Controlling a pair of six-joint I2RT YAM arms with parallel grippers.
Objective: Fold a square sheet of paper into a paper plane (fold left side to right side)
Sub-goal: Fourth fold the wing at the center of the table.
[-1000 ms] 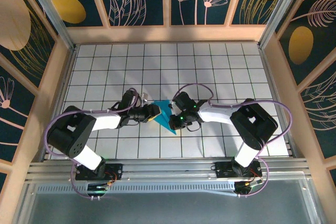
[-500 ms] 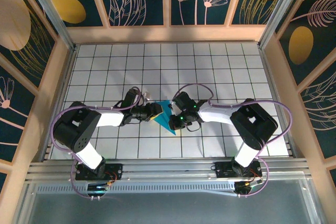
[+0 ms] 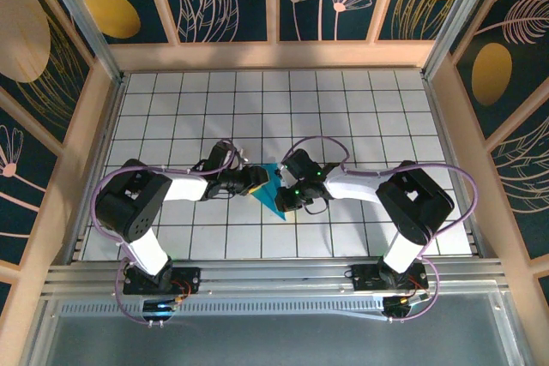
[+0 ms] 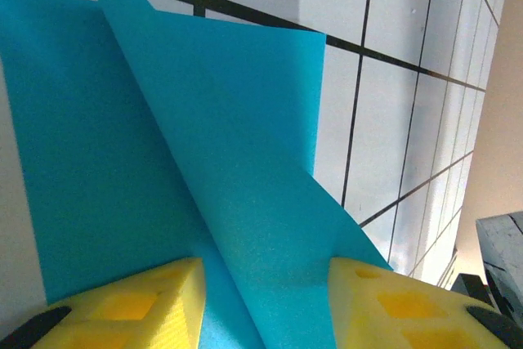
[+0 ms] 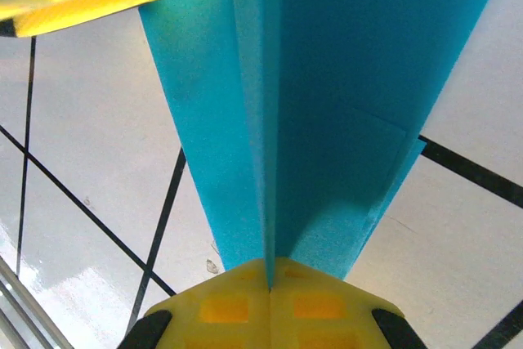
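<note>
Find the left gripper (image 3: 254,180) at the left edge of the folded paper (image 3: 273,204), with yellow pads (image 4: 122,308) parted to a middling gap either side of a raised flap with a free, curling edge, clamping nothing. Locate the paper itself lying on the white tiled table (image 3: 360,109), a pointed turquoise shape with bare tiles open beyond its far edge and out past both arms. Find the right gripper (image 3: 286,198) at the paper's right edge, pads pressed together on the centre crease, layers spreading away from the pinch.
</note>
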